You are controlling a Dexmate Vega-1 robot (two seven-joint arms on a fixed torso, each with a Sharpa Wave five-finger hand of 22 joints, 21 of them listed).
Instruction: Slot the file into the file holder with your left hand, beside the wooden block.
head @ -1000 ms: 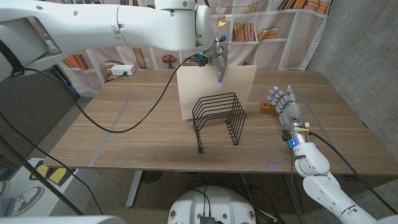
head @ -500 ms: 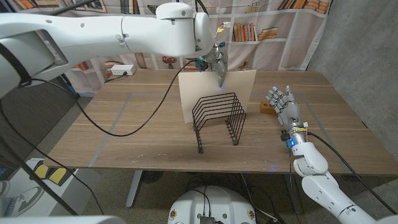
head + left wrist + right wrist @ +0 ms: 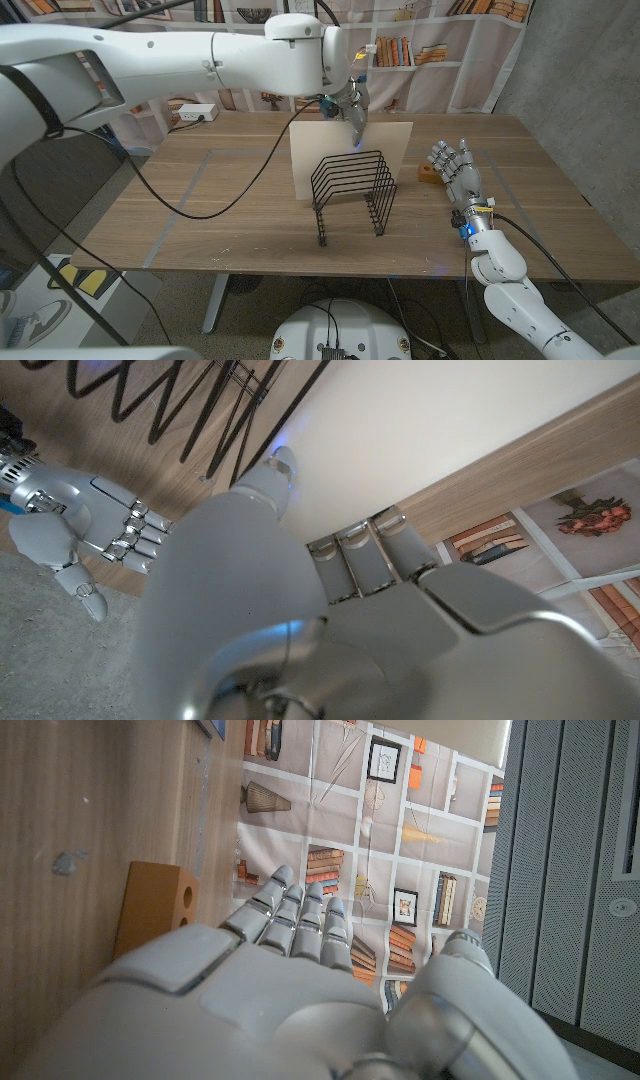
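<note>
Head view: the left hand grips the top edge of the cream file, which stands upright directly behind the black wire file holder, its lower edge hidden by the holder's wires. The wooden block lies on the wooden table, to the right of the holder and apart from it, just beside the right hand.

Left wrist view: fingers are pressed against one face of the file and the thumb against the other, a contact the head view does not resolve. The holder's wires and the right hand appear beyond.

Right wrist view: the right hand points forward with fingers straight and apart, holding nothing, close to the block.

Pose: the left arm reaches across the table from the far left, the hand pointing downward.

Change from 0.5 s earlier: the file and left hand have shifted slightly right; the right hand is unchanged
</note>
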